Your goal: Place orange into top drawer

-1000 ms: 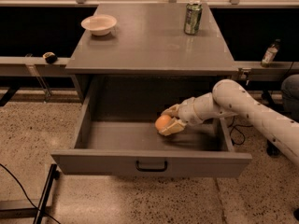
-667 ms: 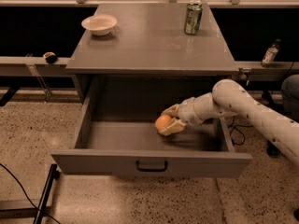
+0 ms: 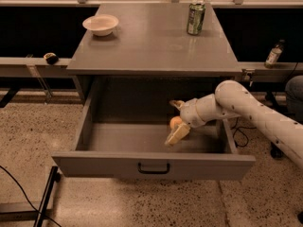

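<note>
Reaching from the right into the pulled-out top drawer (image 3: pixel 94 163) of a grey desk (image 3: pixel 151 46), with the tool (image 3: pixel 170 122) low inside the right half of the compartment and its two pale fingers (image 3: pixel 178 133) spread wide, one angled up toward the desk's underside, the other slanting down toward the drawer floor. Lying between those parted fingers, close to the lower one, the orange (image 3: pixel 175 122), down in the drawer and nearer the right wall than the left; impossible to tell whether touching either finger. Stretching away to the right edge of the view, the robot's white arm (image 3: pixel 255 115), passing over the drawer's right wall. Fronting the drawer, a flat grey panel with a small dark handle (image 3: pixel 153 168) at its centre. Standing on the desk above, well apart: a pale shallow bowl (image 3: pixel 100 24) near the back left corner and a green can (image 3: pixel 195 18) near the back right. Resting on the ledge to the left, a small dark round object (image 3: pixel 50 58); on the ledge to the right, a small bottle (image 3: pixel 274 54). Underfoot, speckled floor (image 3: pixel 118 202).
</note>
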`<action>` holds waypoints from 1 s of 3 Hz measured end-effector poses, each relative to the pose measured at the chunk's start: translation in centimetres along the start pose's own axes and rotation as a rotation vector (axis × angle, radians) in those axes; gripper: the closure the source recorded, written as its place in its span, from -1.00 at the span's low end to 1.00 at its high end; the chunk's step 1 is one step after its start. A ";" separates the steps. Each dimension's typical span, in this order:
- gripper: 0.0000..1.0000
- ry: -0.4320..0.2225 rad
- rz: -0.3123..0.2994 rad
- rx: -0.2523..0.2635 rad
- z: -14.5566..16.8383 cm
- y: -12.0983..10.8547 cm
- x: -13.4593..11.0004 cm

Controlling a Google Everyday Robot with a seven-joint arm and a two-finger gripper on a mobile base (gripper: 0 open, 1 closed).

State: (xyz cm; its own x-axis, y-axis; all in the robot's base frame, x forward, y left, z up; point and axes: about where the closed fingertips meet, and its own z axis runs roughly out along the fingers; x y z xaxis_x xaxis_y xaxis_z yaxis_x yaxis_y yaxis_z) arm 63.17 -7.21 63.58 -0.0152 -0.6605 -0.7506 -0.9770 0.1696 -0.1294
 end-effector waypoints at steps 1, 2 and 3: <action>-1.00 -0.001 -0.008 -0.002 -0.2 0.1 0.0; -1.00 -0.003 -0.024 -0.004 -0.7 0.3 -0.1; -1.00 0.018 -0.042 0.061 -4.8 1.1 -1.1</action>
State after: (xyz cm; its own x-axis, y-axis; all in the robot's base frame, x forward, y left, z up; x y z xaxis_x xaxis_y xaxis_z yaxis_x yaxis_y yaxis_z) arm 61.10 -9.78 67.41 0.0209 -0.6806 -0.7324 -0.9621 0.1856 -0.2000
